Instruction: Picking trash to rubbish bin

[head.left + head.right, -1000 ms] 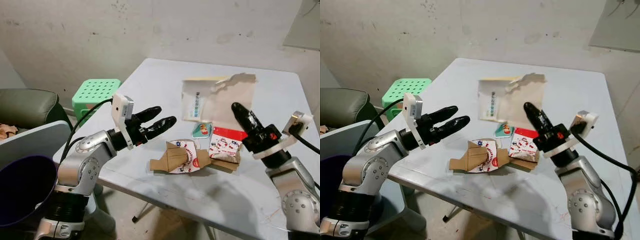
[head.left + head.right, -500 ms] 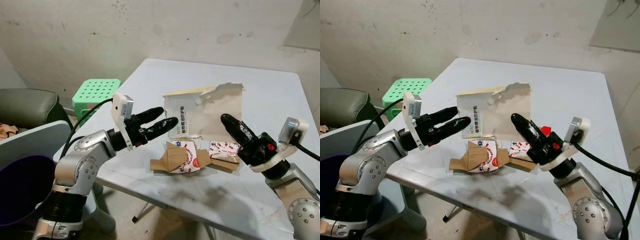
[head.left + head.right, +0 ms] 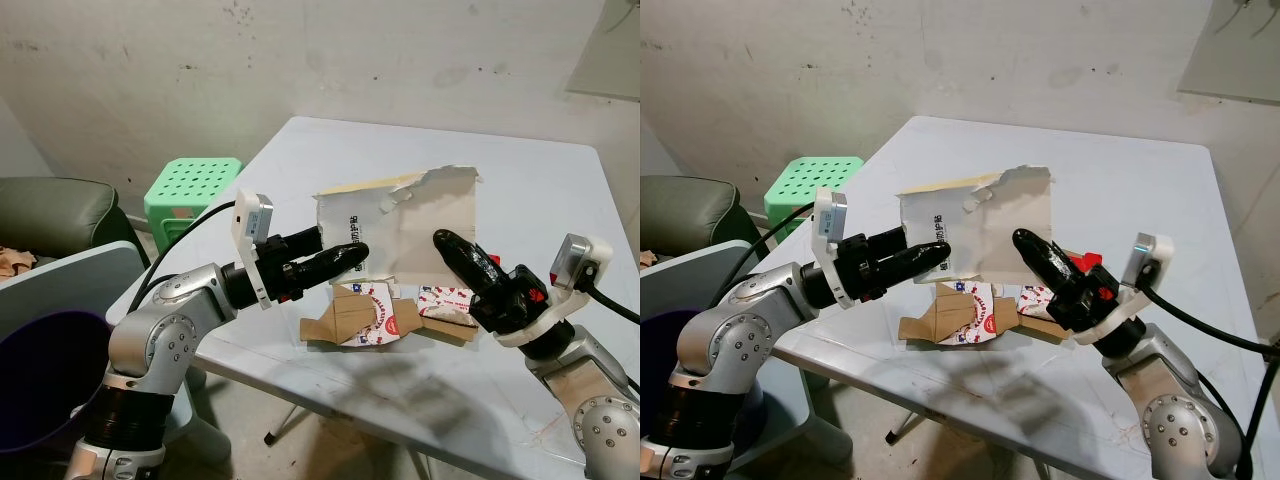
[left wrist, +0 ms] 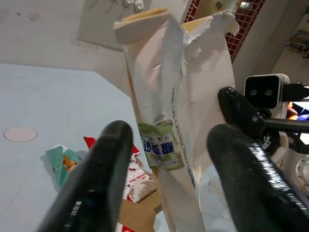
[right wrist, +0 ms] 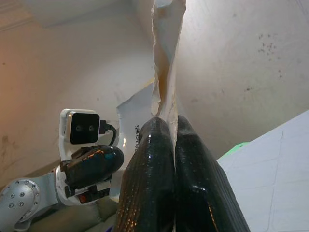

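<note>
Left eye view: right gripper [image 3: 447,243] pinches torn envelope [image 3: 420,225]; left gripper [image 4: 164,145] spread around it.

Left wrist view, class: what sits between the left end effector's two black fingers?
The torn white paper envelope hangs upright in the gap, touching neither finger. The right end effector pinches its far edge.

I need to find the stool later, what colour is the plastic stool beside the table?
The stool is light green, its top dotted with small holes. It shows best in the left eye view.
</note>
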You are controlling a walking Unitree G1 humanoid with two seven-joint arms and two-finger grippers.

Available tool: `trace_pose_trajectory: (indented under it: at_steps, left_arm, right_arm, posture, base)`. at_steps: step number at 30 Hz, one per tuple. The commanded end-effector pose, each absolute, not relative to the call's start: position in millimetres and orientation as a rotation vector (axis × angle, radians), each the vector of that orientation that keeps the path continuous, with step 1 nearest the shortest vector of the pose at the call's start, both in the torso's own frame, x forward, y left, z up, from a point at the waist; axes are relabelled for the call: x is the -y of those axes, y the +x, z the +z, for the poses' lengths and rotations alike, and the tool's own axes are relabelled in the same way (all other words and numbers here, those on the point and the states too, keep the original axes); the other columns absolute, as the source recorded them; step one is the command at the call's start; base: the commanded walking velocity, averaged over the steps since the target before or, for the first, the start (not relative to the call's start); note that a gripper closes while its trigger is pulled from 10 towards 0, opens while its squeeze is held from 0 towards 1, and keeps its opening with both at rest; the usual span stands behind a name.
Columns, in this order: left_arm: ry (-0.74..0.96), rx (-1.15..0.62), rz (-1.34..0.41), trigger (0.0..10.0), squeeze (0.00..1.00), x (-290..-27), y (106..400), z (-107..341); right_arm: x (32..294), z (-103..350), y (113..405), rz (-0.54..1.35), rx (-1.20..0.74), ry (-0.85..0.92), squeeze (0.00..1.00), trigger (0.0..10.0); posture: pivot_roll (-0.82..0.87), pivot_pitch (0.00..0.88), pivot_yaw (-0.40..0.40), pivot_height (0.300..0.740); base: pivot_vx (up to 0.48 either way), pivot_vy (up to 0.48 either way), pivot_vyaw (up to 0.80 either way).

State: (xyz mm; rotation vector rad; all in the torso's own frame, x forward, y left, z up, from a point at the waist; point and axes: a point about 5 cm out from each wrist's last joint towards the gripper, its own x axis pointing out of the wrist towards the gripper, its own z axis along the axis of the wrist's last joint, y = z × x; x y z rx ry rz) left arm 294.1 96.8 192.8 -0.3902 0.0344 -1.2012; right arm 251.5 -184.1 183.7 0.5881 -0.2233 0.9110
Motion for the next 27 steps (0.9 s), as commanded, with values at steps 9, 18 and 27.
trace_pose_trajectory:
  at_steps: [9, 18, 27]
  left_arm:
    - [-0.393, -0.021, -1.215, 0.0, 0.00, -100.9, 291.1, 197.0]
    - [-0.397, -0.019, -1.217, 0.0, 0.00, -100.5, 290.8, 197.5]
    - [-0.402, -0.018, -1.214, 0.0, 0.00, -100.9, 290.9, 197.8]
  right_arm:
    - [179.9, 190.3, 249.4, 0.948, 0.242, 0.573, 0.00, 10.0]
    - [179.9, 190.6, 249.5, 0.953, 0.240, 0.573, 0.00, 10.0]
    - [180.9, 190.9, 249.3, 0.955, 0.238, 0.572, 0.00, 10.0]
  posture:
    - [0.00, 0.012, 0.077, 0.740]
    - [0.00, 0.009, 0.075, 0.740]
    - [0.00, 0.012, 0.075, 0.740]
  base:
    - [0.000, 0.000, 0.00]
    - [0.000, 0.000, 0.00]
    - [0.000, 0.000, 0.00]
